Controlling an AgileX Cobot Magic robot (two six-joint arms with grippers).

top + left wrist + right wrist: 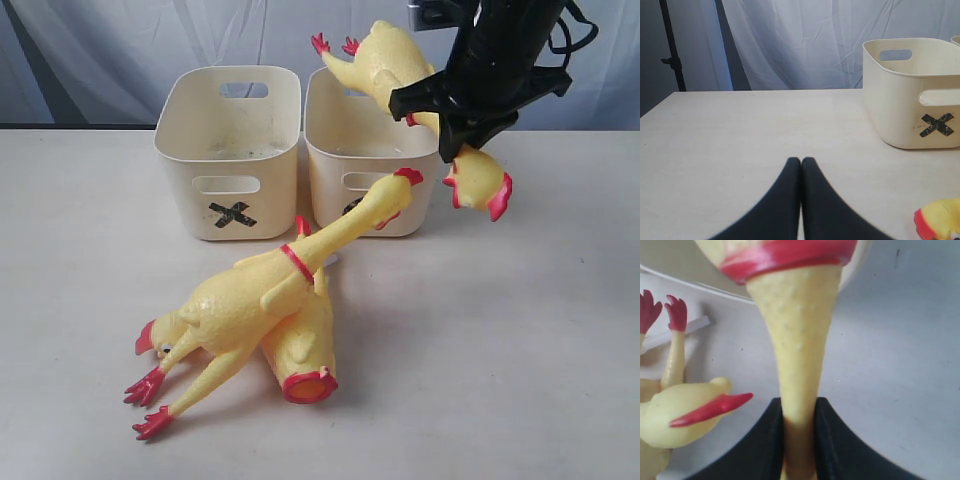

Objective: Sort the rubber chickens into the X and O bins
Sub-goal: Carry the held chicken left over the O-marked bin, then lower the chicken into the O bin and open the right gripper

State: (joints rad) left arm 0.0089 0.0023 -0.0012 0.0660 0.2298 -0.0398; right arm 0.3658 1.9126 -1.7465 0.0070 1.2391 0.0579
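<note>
Currently: right gripper clenched on the neck of one rubber chicken, upper right of the exterior view. Body and feet hang over the right-hand bin; the head dangles outside its front right corner. Left gripper closed on nothing, well above the bare table, with the X bin in its camera's view.

Risks, as I judge them. The grip is on the thin neck only, so the body could swing or slip through the jaws. Let go from this spot, the chicken may straddle the rim and tip out onto the table, since its head lies beyond the wall. This bin's mark is also mostly hidden by the head of the whole chicken lying lower centre (only a dark scrap shows), so I cannot confirm it is the O.

Bins: X bin looks empty, some grime on its floor. The right-hand bin's inside is partly covered by the held bird; no chicken seen in it. The whole chicken lies across a headless one in front of both bins.
</note>
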